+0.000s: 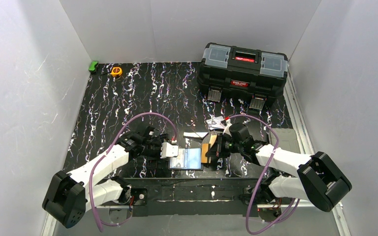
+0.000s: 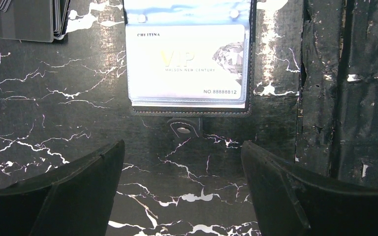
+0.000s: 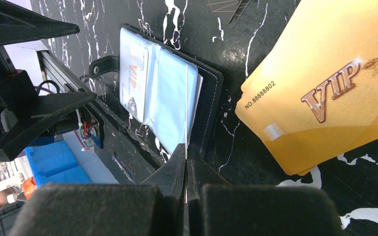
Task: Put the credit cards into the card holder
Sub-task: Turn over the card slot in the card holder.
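The card holder [image 1: 186, 158] lies open near the table's front edge, its black cover [image 3: 211, 98] underneath and bluish sleeves up. A silver VIP card [image 2: 187, 64] sits in the top sleeve. My left gripper [image 2: 182, 147] is open and empty, just short of the holder's clasp tab [image 2: 183, 129]. My right gripper [image 3: 186, 150] is shut on a thin pale card [image 3: 186, 98], seen edge-on, standing over the sleeves. Orange-yellow VIP cards [image 3: 320, 88] lie right of the holder. A grey stack of cards [image 2: 29, 19] lies beyond it.
A large black toolbox [image 1: 243, 69] stands at the back right. A yellow tape measure [image 1: 116, 71] and a green object [image 1: 93, 66] sit at the back left corner. More loose cards [image 1: 216, 123] lie behind the right gripper. White walls enclose the table.
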Controlling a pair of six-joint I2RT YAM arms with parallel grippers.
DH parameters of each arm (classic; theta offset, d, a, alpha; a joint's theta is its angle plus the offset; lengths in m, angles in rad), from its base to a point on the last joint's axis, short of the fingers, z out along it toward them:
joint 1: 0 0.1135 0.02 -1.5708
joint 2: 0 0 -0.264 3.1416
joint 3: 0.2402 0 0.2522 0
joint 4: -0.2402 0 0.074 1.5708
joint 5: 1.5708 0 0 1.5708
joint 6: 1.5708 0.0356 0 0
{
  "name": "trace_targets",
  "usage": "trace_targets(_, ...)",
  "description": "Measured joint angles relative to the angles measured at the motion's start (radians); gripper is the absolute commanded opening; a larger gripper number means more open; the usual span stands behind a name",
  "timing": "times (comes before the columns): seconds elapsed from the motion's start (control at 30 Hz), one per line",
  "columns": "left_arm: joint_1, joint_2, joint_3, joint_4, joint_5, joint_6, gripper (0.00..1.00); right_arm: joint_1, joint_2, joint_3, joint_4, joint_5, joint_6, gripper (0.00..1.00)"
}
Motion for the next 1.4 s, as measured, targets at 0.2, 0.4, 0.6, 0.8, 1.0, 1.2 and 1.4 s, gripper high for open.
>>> trace_targets(0.2,-0.006,0.000,0.000,0.000,0.000,0.009,0.87,0.000,0.003,0.000,0.028,-0.019,0.009,0.01)
trace_targets(0.4,-0.009,0.000,-0.003,0.000,0.000,0.010,0.87,0.000,0.004,0.000,0.050,-0.032,0.012,0.01)
trace_targets(0.6,-0.010,0.000,-0.003,0.000,0.000,0.012,0.87,0.001,0.005,0.000,0.072,-0.052,0.013,0.01)
trace_targets(0.8,-0.010,-0.002,-0.005,0.000,0.000,0.013,0.87,0.002,0.018,0.000,0.096,-0.082,0.012,0.01)
trace_targets(1.0,-0.010,-0.002,-0.005,0.000,0.000,0.016,0.86,0.002,0.022,0.007,0.068,-0.071,0.006,0.01)
trace_targets(1.2,-0.010,-0.003,-0.005,0.000,0.000,0.016,0.86,0.003,-0.055,0.014,-0.055,0.027,-0.012,0.01)
trace_targets(1.4,-0.010,-0.002,-0.005,0.000,0.000,0.016,0.86,0.004,-0.114,0.014,-0.044,0.038,-0.014,0.01)
